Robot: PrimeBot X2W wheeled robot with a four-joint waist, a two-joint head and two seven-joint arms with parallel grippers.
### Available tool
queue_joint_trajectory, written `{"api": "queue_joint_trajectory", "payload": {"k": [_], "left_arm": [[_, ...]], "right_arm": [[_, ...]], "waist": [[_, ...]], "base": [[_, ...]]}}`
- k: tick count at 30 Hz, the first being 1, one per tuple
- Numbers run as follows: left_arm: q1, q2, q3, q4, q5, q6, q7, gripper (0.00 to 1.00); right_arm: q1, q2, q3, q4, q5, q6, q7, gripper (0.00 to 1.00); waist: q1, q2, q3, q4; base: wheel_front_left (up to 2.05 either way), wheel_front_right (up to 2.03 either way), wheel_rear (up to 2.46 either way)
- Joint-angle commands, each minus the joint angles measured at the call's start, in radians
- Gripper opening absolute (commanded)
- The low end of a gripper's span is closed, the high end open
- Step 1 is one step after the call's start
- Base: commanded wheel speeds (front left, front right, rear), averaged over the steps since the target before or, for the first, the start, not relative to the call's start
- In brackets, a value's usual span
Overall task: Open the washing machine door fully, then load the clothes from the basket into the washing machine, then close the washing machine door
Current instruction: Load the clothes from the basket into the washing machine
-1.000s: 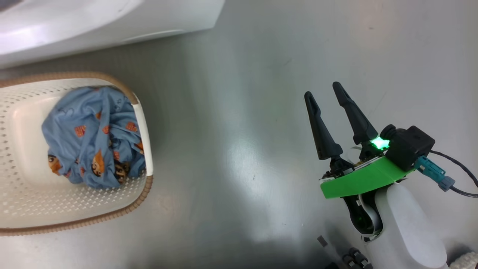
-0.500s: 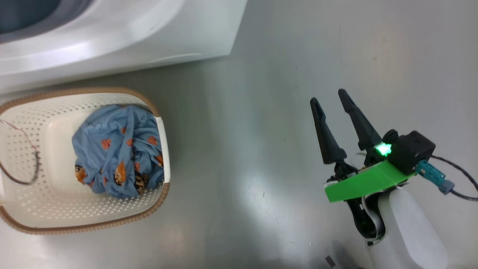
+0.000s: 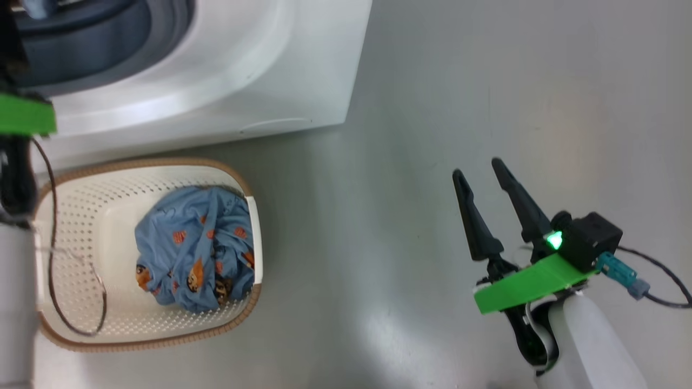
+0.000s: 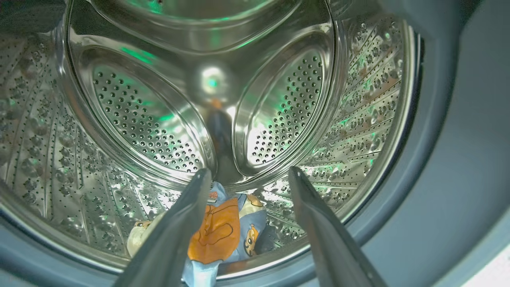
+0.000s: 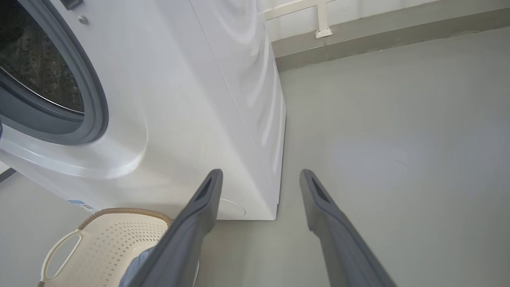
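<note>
The white washing machine (image 3: pixel 243 81) stands at the top left of the head view with its grey-rimmed opening (image 5: pixel 93 119) uncovered; the washing machine door is out of view. My left gripper (image 4: pixel 250 170) is open inside the steel drum (image 4: pixel 139 119), above a blue, cream and orange garment (image 4: pixel 217 231) lying on the drum's bottom. In the cream basket (image 3: pixel 81 237) on the floor lie bunched light-blue clothes (image 3: pixel 194 248) with orange bears. Well right of the basket, my right gripper (image 3: pixel 477 167) hangs open and empty over the floor, and its wrist view shows the right gripper (image 5: pixel 261 172) facing the machine's corner.
My left arm's green mount (image 3: pixel 24 116) and pale forearm (image 3: pixel 16 302) run along the left edge, and a thin dark cable (image 3: pixel 100 302) loops over the basket. Grey floor (image 3: pixel 378 243) lies between basket and right gripper. A wall base (image 5: pixel 358 44) runs behind the machine.
The head camera has swung, so the whole picture shifted right and down; the machine's opening and my left arm's green mount came into view. The right gripper stays open.
</note>
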Motion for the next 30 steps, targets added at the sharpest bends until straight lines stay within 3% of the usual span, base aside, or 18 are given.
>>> {"api": "queue_joint_trajectory", "payload": {"k": [1, 20, 30], "left_arm": [[0.045, 0.034, 0.046, -0.043, 0.013, -0.001, -0.005, 1.0], [0.535, -0.138, 0.247, -0.334, 0.175, -0.013, -0.005, 1.0], [0.748, -0.224, 0.293, -0.437, 0.255, -0.018, -0.005, 1.0]], "right_arm": [[0.044, 0.009, 0.018, -0.013, -0.003, 0.003, -0.005, 1.0], [0.121, 0.009, 0.026, 0.004, 0.009, 0.003, -0.005, 1.0], [0.164, 0.009, 0.032, 0.017, 0.007, 0.003, -0.005, 1.0]], "waist": [[0.0001, 0.0, -0.042, 0.004], [0.0001, 0.0, -0.242, -0.009], [0.0001, 0.0, -0.325, -0.017]], "base": [[0.0, 0.0, 0.0], [0.0, 0.0, 0.0], [0.0, 0.0, 0.0]]}}
